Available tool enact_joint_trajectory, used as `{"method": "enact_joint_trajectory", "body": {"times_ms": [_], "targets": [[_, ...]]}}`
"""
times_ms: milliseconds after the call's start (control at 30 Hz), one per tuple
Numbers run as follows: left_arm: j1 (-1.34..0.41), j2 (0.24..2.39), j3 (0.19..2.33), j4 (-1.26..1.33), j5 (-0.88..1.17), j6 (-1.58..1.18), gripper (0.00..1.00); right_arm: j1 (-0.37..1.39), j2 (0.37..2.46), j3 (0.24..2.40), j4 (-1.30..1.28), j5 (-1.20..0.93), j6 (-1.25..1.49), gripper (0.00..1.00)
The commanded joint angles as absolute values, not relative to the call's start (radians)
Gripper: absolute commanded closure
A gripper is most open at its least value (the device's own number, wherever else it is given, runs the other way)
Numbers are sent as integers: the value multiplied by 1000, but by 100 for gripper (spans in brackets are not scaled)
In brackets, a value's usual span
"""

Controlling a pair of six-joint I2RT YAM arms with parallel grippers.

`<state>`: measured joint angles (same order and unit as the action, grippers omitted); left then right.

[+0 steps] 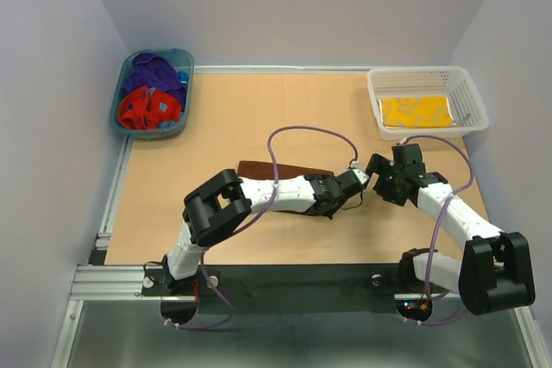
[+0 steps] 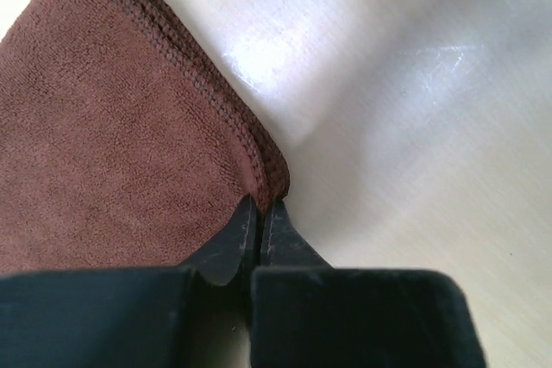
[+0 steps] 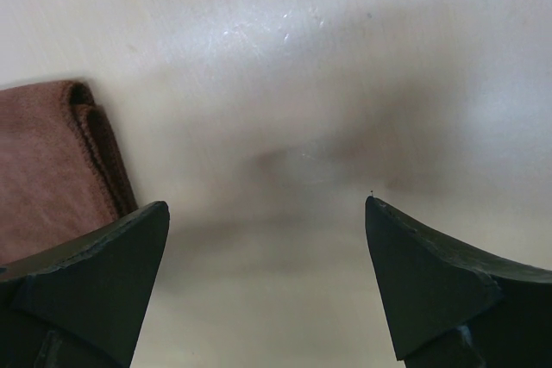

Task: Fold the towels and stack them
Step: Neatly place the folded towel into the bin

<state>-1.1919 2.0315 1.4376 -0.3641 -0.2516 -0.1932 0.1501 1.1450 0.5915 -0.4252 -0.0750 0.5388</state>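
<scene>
A folded brown towel [image 1: 278, 170] lies mid-table, partly under my left arm. My left gripper [image 1: 352, 184] is shut on that towel's near corner; the left wrist view shows the fingertips [image 2: 261, 206] pinching the stitched edge of the brown towel [image 2: 112, 144]. My right gripper [image 1: 379, 180] hovers just right of it, open and empty [image 3: 267, 213], over bare table with the brown towel's edge [image 3: 47, 170] at its left. A yellow patterned towel [image 1: 416, 111] lies flat in the white basket. Purple [image 1: 151, 71] and red-and-blue [image 1: 148, 108] towels are heaped in the teal tub.
The white mesh basket [image 1: 470, 96] stands at the back right corner. The teal tub [image 1: 117, 101] stands at the back left. Grey walls close in both sides and the back. A metal rail [image 1: 112, 204] runs along the table's left edge.
</scene>
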Motion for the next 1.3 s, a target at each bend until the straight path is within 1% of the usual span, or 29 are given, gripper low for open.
{"method": "enact_joint_trajectory", "body": {"times_ms": [0,133,233,333,567,733,900,967,1067,1167,1200,1233,1267], "targets": [[-1155,1962,1382,-354,-218,-222,100,150,1103,603,-371,-227,601,0],[-1140,1904,1359,-328,-177,-236,100,150,1111,585,-309,-320,693,0],[-1135,1870,1355,-313,-153,-245,100,150,1137,555,-209,-408,771,0],[-1135,1845,1355,-310,-144,-255,100,152,1176,525,-151,-466,842,0],[-1132,1836,1359,-288,-121,-271,100,158,1316,433,118,-566,965,0],[-1132,1842,1371,-278,-101,-288,100,204,1403,403,236,-543,1057,0],[-1132,1851,1393,-261,-100,-327,100,268,1465,402,284,-476,1106,2],[-1132,1865,1411,-258,-101,-342,100,301,1494,403,319,-469,1132,4],[-1134,1885,1434,-256,-110,-354,97,328,1552,431,337,-463,1144,11],[-1132,1904,1456,-250,-110,-357,91,336,1565,455,322,-456,1126,19],[-1132,1908,1462,-245,-110,-357,88,337,1565,480,308,-446,1115,25],[-1132,1917,1476,-242,-110,-356,79,336,1560,492,283,-440,1089,30],[-1132,1921,1483,-241,-110,-356,73,336,1556,503,270,-424,1077,38]]}}
